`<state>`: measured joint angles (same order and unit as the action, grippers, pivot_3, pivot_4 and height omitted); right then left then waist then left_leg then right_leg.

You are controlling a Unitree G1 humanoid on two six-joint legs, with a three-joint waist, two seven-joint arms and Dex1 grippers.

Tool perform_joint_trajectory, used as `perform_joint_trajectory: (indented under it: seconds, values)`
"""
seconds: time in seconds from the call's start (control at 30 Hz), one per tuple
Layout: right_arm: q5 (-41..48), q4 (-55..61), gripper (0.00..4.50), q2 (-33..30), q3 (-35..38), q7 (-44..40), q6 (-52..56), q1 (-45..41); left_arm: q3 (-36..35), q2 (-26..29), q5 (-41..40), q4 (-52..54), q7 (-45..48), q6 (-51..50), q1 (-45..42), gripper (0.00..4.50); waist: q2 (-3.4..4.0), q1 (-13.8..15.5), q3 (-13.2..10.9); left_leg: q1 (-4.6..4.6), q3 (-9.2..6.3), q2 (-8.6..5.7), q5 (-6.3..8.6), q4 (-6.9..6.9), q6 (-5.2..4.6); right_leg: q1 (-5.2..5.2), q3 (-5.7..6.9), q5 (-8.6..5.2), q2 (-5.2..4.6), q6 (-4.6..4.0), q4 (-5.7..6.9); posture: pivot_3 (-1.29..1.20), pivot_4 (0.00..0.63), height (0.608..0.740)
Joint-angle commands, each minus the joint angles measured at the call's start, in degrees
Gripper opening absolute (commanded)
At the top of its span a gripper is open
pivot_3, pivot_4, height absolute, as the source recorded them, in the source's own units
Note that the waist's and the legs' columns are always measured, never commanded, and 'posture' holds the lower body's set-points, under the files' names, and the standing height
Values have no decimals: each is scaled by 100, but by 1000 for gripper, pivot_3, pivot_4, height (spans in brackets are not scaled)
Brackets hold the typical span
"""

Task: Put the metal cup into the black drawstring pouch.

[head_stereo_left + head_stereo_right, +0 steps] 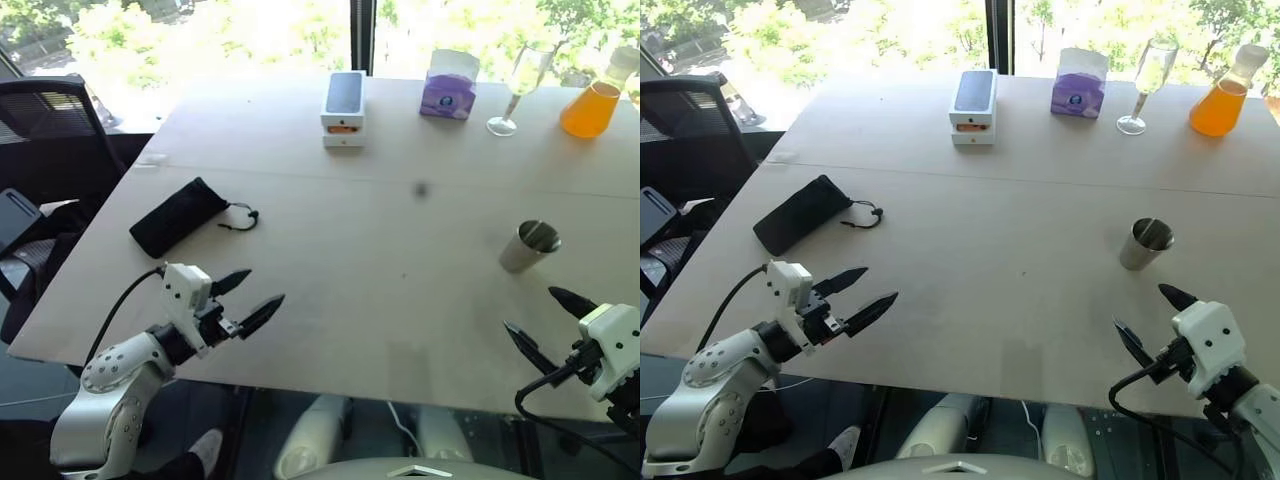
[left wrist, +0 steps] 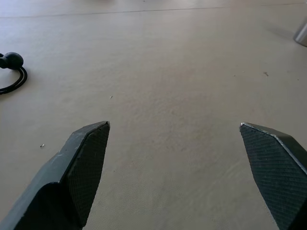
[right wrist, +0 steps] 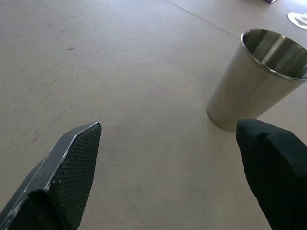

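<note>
The metal cup [image 1: 528, 246] stands upright on the right part of the table; the right wrist view shows it close ahead [image 3: 256, 81], mouth up and empty. My right gripper [image 1: 548, 320] hovers open over the near right edge, a short way in front of the cup. The black drawstring pouch [image 1: 177, 216] lies flat on the left side, its cord [image 1: 240, 217] curled at the end toward the table's middle. My left gripper [image 1: 248, 297] is open near the front left edge, below the pouch, nothing between its fingers. The cord's loop [image 2: 10, 72] lies off to one side of it.
At the far side stand a white phone box [image 1: 343, 108], a purple tissue box [image 1: 448, 88], a clear wine glass [image 1: 516, 92] and an orange flask [image 1: 594, 100]. A black office chair [image 1: 45, 130] sits by the table's left edge. A seam [image 1: 400, 182] crosses the tabletop.
</note>
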<state>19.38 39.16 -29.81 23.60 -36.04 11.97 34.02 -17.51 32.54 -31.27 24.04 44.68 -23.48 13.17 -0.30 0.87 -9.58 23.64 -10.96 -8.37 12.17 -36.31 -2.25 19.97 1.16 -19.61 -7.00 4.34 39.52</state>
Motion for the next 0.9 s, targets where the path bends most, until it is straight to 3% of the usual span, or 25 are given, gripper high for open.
perform_joint_trajectory:
  seconds: [0.03, 0.2, 0.27, 0.37, 0.53, 0.67, 0.77, 0.9]
  values:
    - [204, 229, 4500, 4, 87, -113, -201, -81, -69, -158, -88, 283, -710, -337, -424, 4474, 1, 0, -1, 0, 0, 0, 0, 0, 0, 0, 0, 0, 0, 0, 0, 0, 150, 740]
    - [249, 612, 4500, -71, -186, -446, -882, -525, 36, -863, 121, 462, -2649, -1320, -1715, 4474, -6, 37, 2, 2, -11, 2, -2, -11, 2, -4, 12, 3, 6, 6, 6, 0, 150, 740]
    - [393, 801, 4500, -251, -280, -479, -711, -831, 209, -1058, 564, 442, -3504, -1729, -2286, 4474, -14, 6, 5, 1, -5, 1, -3, -12, 3, -5, 8, 3, 6, 7, 6, 0, 150, 740]
    - [1062, 1118, 4500, -599, -363, -453, -152, -1343, 611, -1468, 1853, 306, -5483, -3278, -3601, 4474, -42, -1, -5, 8, 3, -2, -17, -17, 26, -7, 5, 6, 5, 11, 10, 0, 150, 740]
    - [1299, 1215, 4500, -869, -375, -285, 234, -1794, 604, -2268, 3295, -704, -7348, -4865, -5421, 4474, -111, 17, -6, 15, 7, -3, -17, -29, 26, -6, 7, 7, 7, 15, 15, 0, 150, 740]
    - [1193, 1160, 4500, -890, -379, -307, 268, -1752, 312, -2721, 3923, -1793, -8146, -4985, -6393, 4474, -128, 18, -15, 21, 8, -10, -16, -32, 24, -5, 9, 7, 8, 15, 9, 0, 150, 740]
    - [1190, 1137, 4500, -857, -383, -299, 284, -1716, 89, -2857, 4168, -2652, -8603, -4528, -6846, 4474, -130, 10, -15, 21, 11, -10, -16, -33, 24, -4, 8, 7, -1, 16, 9, 0, 150, 740]
    - [1123, 1057, 4500, -822, -386, -325, 207, -1681, -503, -3093, 4027, -3785, -9052, -3911, -7440, 4474, -132, 20, -17, 21, 11, -9, -15, -42, 25, -3, 5, 7, -2, 16, 18, 0, 150, 740]
